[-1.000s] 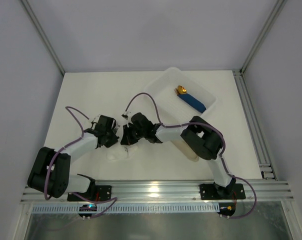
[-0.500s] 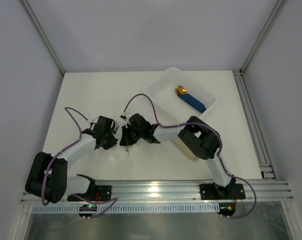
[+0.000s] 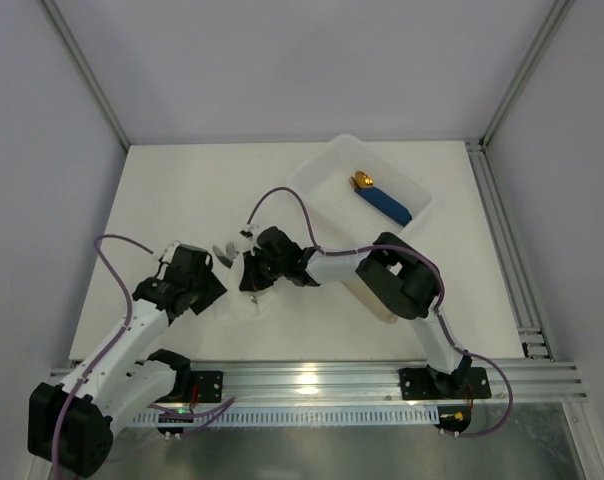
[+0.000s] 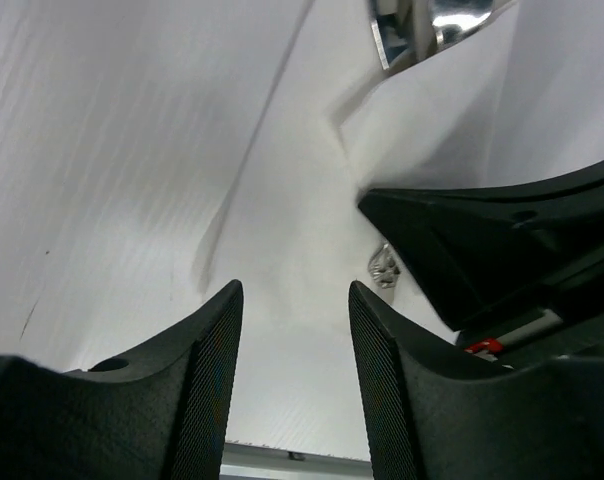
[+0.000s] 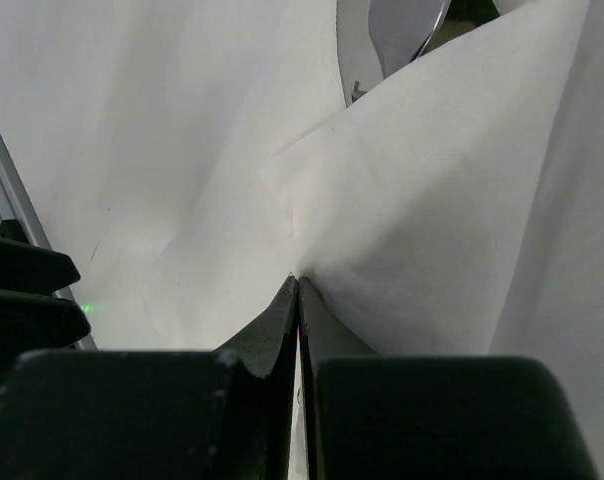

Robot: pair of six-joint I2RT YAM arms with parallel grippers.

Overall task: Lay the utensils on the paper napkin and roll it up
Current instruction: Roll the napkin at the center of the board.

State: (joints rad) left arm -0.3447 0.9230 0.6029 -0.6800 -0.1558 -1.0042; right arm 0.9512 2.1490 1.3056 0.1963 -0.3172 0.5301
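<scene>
The right hand (image 5: 297,285) pinches the paper napkin (image 5: 452,200) on the table (image 3: 162,200). The left hand (image 4: 294,300) is apart and empty. The napkin hides most of the utensils (image 5: 397,30); shiny ends peek out on both sides.

Left pincer (image 4: 294,300) opened; pulled back from napkin (image 4: 432,130).
</scene>
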